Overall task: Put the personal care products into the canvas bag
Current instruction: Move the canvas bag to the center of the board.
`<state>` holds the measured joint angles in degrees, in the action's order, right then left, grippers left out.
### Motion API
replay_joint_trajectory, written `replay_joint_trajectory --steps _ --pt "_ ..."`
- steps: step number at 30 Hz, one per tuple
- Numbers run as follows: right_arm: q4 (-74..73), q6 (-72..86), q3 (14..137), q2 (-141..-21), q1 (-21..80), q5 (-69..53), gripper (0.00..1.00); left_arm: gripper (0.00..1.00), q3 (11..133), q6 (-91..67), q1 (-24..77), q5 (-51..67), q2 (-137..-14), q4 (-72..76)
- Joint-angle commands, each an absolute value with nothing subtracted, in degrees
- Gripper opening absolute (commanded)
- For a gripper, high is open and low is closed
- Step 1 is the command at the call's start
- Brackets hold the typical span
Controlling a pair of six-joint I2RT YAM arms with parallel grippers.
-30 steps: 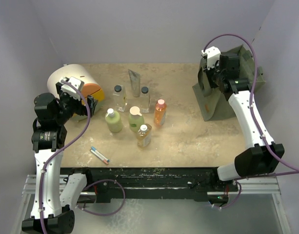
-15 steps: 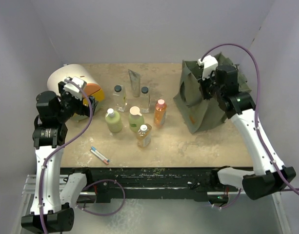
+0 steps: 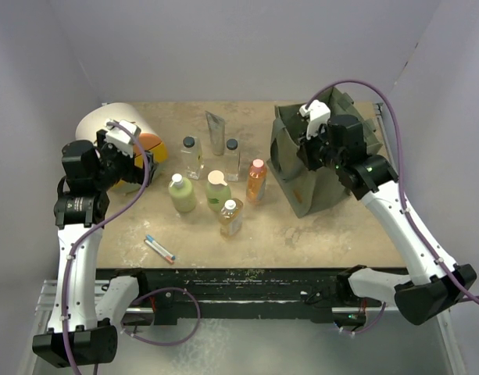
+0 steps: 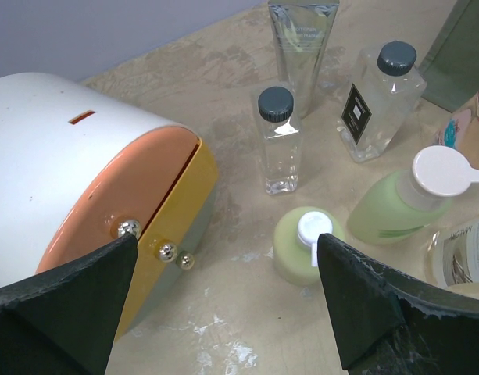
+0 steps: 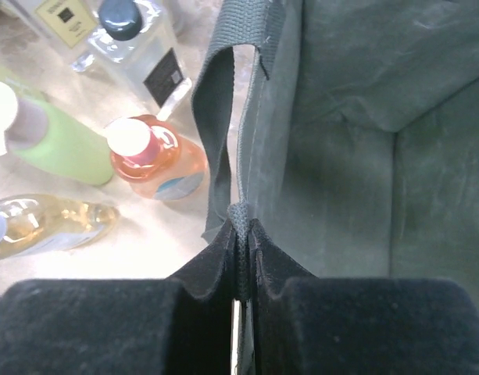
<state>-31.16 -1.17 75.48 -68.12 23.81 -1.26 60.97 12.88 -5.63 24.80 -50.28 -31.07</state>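
**Right claw pinches the bag's rim; left claw hangs wide by the bottles**

The right claw (image 5: 243,234) is clenched on the top edge of the olive-green boxy canvas bag (image 3: 302,187). Its black pads meet on the fabric where a woven strap handle (image 5: 222,109) is stitched on. The bag sits on the right part of the beige counter (image 3: 302,234), none of the products in it.

Just left of the bag stands the orange bottle (image 3: 256,181). Beyond it cluster two pale green bottles (image 3: 182,194), an amber bottle (image 3: 230,218), two clear black-capped bottles (image 3: 191,156) and a silver-grey tube (image 3: 216,131), all on the counter.

The left claw (image 4: 226,250) is released, its fingers spread wide and holding nothing. It hangs between the white and orange domed box (image 4: 83,172) and the nearest pale green bottle. A thin pen-like stick (image 3: 159,248) lies near the counter's front edge.
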Motion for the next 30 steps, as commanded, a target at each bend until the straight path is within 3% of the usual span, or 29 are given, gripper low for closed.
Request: replay_joint_trajectory --steps 1,4,6,9,20,30 --pt "-28.0 -0.6 75.9 -67.8 24.8 -9.9 0.18 0.99 63.7 11.4 -6.0 25.0 -50.7 -28.9" --pt "-28.9 -2.6 77.3 -67.2 24.8 -18.5 0.37 0.99 63.9 11.2 -6.1 25.4 -50.9 -28.7" --pt "-29.0 -3.5 78.3 -66.3 24.8 -20.6 0.56 0.99 64.1 11.4 -6.0 25.3 -50.9 -28.8" --pt "-29.1 -4.5 79.8 -64.6 24.8 -17.7 0.66 0.99 64.4 11.6 -6.0 25.2 -50.6 -29.0" --pt "-28.6 -9.7 82.2 -61.1 17.9 7.2 0.73 0.99 65.0 11.4 -6.0 27.6 -49.0 -30.0" --pt "-27.4 -15.1 86.4 -70.8 5.8 8.8 0.76 0.99 65.6 12.6 -6.0 29.4 -48.7 -31.3"
